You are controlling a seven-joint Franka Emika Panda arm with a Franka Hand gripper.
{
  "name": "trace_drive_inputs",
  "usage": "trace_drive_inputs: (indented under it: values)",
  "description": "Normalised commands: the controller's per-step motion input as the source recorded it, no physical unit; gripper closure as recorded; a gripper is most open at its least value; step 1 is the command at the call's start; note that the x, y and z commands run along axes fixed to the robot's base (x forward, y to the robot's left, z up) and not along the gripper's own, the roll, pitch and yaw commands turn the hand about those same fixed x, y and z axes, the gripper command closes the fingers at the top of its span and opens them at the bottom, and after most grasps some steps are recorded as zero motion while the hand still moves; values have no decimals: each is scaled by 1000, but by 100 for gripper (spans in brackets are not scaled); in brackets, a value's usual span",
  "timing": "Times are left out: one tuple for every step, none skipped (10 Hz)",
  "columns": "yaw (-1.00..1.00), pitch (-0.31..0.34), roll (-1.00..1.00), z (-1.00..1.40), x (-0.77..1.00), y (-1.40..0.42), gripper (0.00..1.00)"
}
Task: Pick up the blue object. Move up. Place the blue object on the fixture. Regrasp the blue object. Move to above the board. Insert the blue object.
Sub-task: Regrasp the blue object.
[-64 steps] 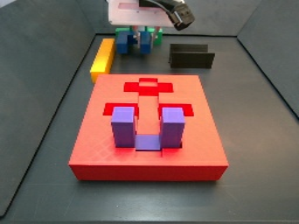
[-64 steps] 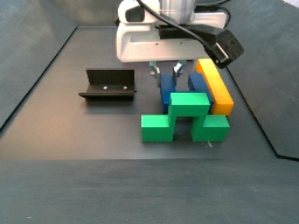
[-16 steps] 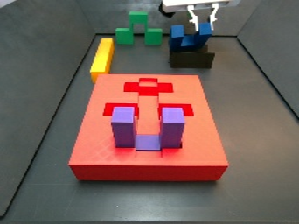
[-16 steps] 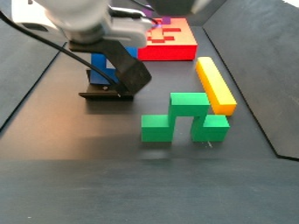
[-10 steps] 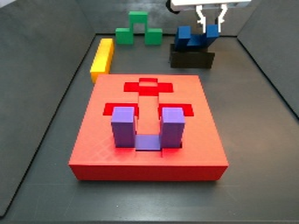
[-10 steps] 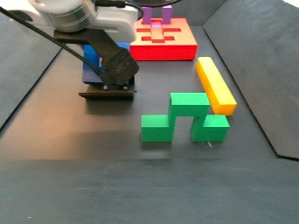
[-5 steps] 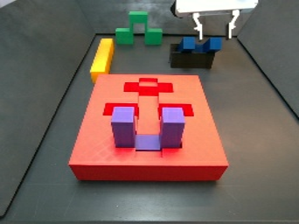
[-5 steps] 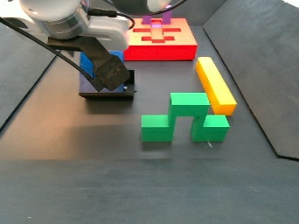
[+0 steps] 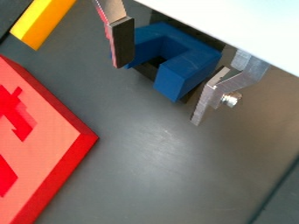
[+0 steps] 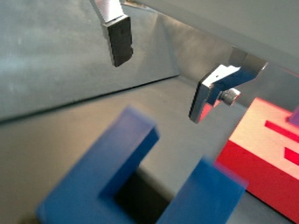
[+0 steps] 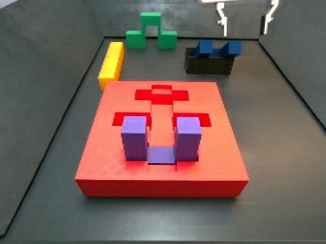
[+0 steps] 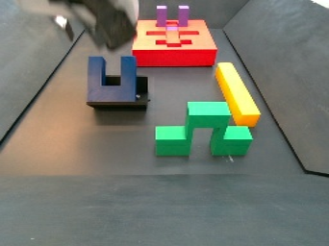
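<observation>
A dark matte floor with low grey walls holds everything, and the largest thing on it is the board (image 11: 162,143), a flat bright red slab with recessed cutouts in its top; a purple U-shaped block (image 11: 160,137) stands in one of them. A long yellow bar (image 12: 236,92) and a cluster of green blocks (image 12: 203,129) lie apart from the board, all plain, hard-edged pieces with a dull plastic look. The fixture (image 12: 118,98), a small black bracket, carries the blue object (image 12: 111,78), a dark blue U-shaped block resting on it with its two prongs showing. The gripper (image 11: 245,17) hangs above the block, its flat silver fingers (image 9: 219,96) spread wide and holding nothing. The placing step looks done; the regrasp appears next, which calls for coming down and closing squarely on the block in a new hold.
</observation>
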Motion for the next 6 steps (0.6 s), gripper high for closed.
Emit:
trace_drive_inputs:
  values:
    - [14, -197, 1000, 251, 103, -383, 0]
    - [434, -303, 1000, 197, 246, -94, 0]
    - [560, -420, 931, 151, 149, -49, 0]
    - [486, -457, 1000, 237, 194, -66, 0]
    - [463, -466, 1000, 257, 211, -71, 0]
    - [394, -440, 1000, 280, 311, -66, 0]
